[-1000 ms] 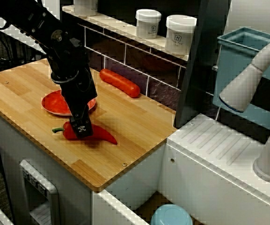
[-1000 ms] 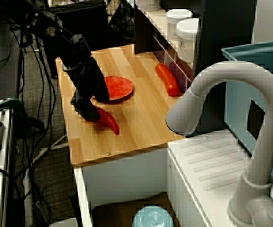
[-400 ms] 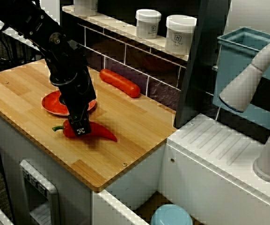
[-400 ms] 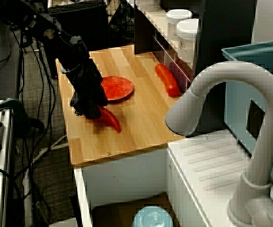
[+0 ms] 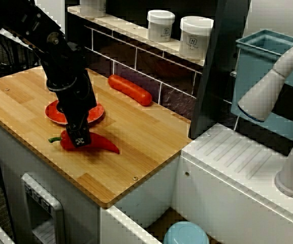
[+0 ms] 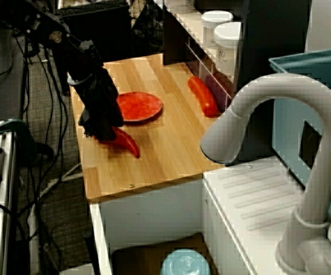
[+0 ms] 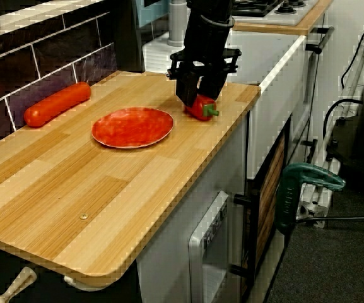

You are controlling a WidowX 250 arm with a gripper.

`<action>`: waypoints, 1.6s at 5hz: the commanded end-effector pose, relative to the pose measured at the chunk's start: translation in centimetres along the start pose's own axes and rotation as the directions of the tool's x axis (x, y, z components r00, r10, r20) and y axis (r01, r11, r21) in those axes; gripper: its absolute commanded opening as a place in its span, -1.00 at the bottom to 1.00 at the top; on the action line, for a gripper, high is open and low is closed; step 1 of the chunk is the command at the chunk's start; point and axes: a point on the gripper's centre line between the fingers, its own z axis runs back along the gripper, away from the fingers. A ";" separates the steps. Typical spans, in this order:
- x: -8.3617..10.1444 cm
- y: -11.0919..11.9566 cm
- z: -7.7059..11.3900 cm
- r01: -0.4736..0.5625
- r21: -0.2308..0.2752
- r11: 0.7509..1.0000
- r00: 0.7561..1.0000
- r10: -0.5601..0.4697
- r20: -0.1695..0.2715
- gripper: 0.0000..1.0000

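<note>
In the view facing the tiled wall, my black gripper [image 5: 78,137] is shut on the stem end of a red pepper [image 5: 99,145], whose tip points right along the wooden counter [image 5: 146,137]. The pepper sits low over the wood, close to the counter's front edge. Just behind the gripper lies a red plate [image 5: 56,113]. The view past the faucet shows the gripper [image 6: 101,133] over the pepper [image 6: 128,145], in front of the plate [image 6: 140,106]. Looking along the counter, the gripper [image 7: 194,100] covers most of the pepper [image 7: 202,110] beside the plate [image 7: 132,126].
A long red vegetable [image 5: 130,89] lies against the tiled wall. Two white jars [image 5: 195,36] stand on the shelf above. A grey faucet [image 5: 270,89], a teal bin [image 5: 260,68] and a white drainboard [image 5: 237,162] are to the right. A green clamp [image 7: 308,180] hangs beside the counter.
The gripper has slid left along the counter's front edge, taking the red pepper with it. The plate and the long red vegetable have stayed put.
</note>
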 end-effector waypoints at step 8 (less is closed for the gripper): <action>0.8 0.8 2.8 -0.068 -0.010 0.998 0.997 0.068 0.030 1.00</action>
